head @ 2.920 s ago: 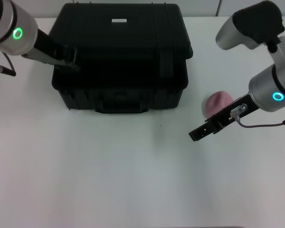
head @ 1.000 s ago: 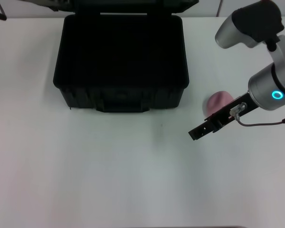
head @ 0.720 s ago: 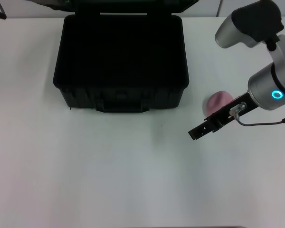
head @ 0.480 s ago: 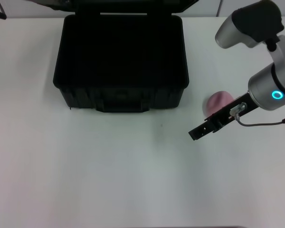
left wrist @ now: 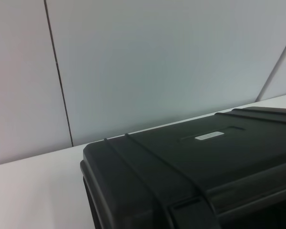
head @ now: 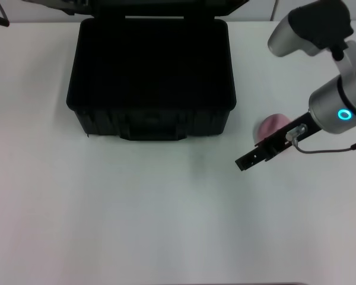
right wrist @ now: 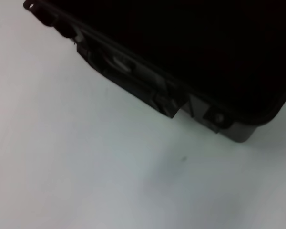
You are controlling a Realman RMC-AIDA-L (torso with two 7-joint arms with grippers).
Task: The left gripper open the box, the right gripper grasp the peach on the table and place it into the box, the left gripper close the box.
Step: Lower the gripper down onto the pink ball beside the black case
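Compared with half a second back, the right gripper is edging slightly toward the peach, which is sitting on the table right of the box, partly hidden behind that arm. Whether its jaws are spread I cannot tell. The box is standing open, lid tipped back so its cavity is ready. Only a sliver of the left gripper is showing by the raised lid, probably holding it up; jaws unreadable.
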